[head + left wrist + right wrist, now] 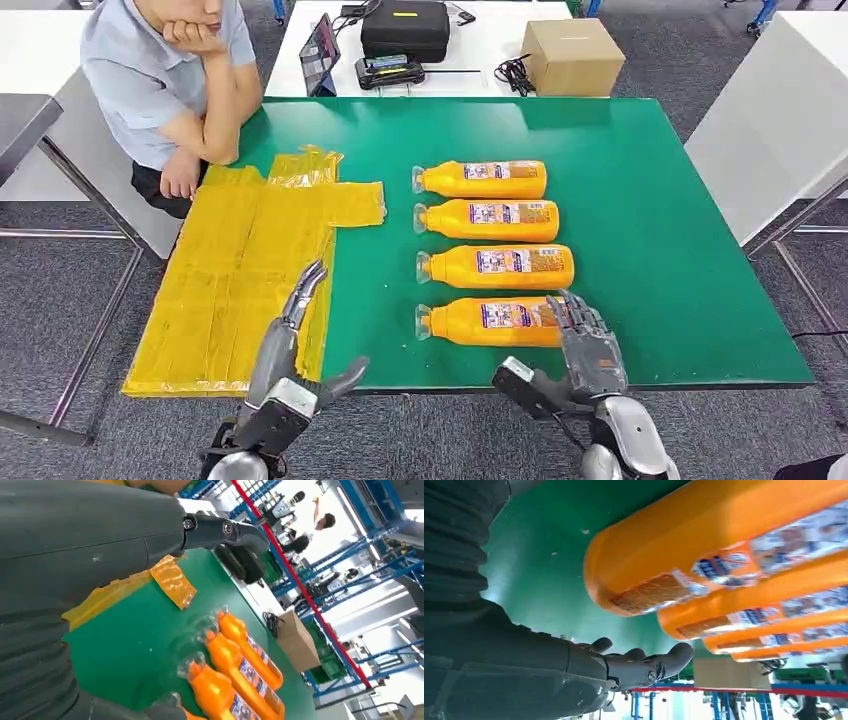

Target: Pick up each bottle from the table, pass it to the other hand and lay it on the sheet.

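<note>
Room: grey carpet floor (60, 330); white table (480, 50) behind with black case (405, 28) and cardboard box (572, 56); seated person (165, 90) leaning on the far left corner.
Tabletop (650, 220): green, wide.
Sheet (235, 270): yellow, wrinkled, spread over the left part of the tabletop.
Bottles: four orange, lying in a row, clear caps toward the sheet; nearest bottle (490, 321) at the front edge.
Left hand (290, 345): fingers (305, 290) straight and apart above the sheet edge, holding nothing.
Right hand (588, 345): fingers (572, 312) loosely spread at the base end of the nearest bottle, not closed around it.
</note>
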